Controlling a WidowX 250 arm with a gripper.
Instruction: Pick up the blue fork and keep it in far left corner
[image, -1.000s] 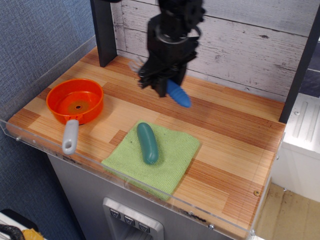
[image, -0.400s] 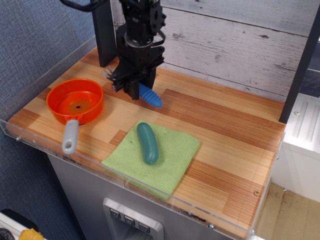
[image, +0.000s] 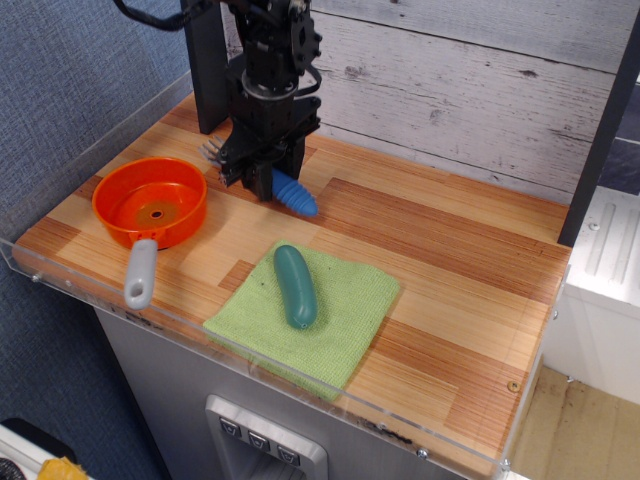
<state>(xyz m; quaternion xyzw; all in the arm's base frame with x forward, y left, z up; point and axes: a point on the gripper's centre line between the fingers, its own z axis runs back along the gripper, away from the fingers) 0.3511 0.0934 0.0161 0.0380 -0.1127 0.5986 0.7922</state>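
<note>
A: Black gripper (image: 258, 172), upper left of frame, clamped tight on the blue fork (image: 285, 190): ribbed plastic handle jutting lower right, grey tines poking left.

B: Near the far left corner (image: 190, 112), by the dark post (image: 208, 60). Glossy orange pan (image: 150, 203) just beside; smooth teal piece (image: 295, 285) on green cloth (image: 310, 310).

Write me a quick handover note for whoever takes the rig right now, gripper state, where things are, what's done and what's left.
Gripper: shut on the blue fork, handle sticking out to the right, tines to the left.
Position: low over the tabletop near the orange pan, just in front of the dark post.
Done: fork picked up and carried toward the far left corner.
Left: set it down in that corner, open, retreat.
Untouched: teal cucumber-shaped piece on the green cloth.
</note>
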